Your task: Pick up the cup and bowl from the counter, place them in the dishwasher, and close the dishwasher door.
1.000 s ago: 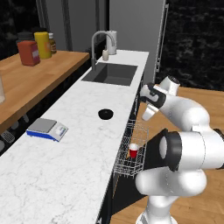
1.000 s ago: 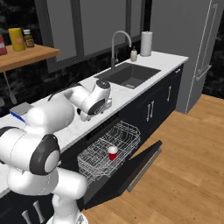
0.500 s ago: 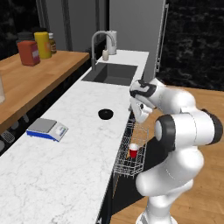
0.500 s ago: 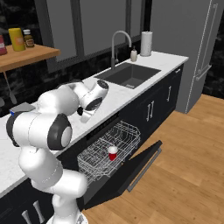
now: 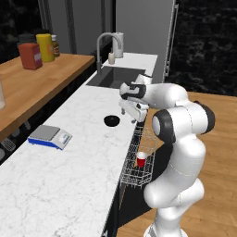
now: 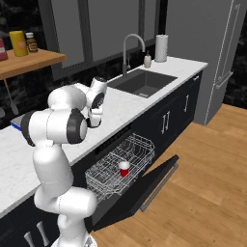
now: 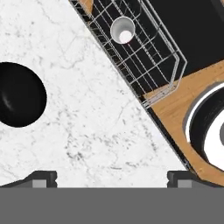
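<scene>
You are looking at a long white marble counter with grey veining, running over dark cabinets toward a sink. A small shallow round black bowl sits on the marble near the counter's front edge. The white arm's two-finger gripper hangs over the counter just beside the bowl, on its right, without touching it. In the hand view the two dark fingertips stand wide apart with nothing between them, and the bowl lies off to the left.

Below the counter edge, the dishwasher's silver wire rack is pulled out over the flat dark door, which lies folded down. A small red tapered cup with a white inside stands upright in the rack.
</scene>
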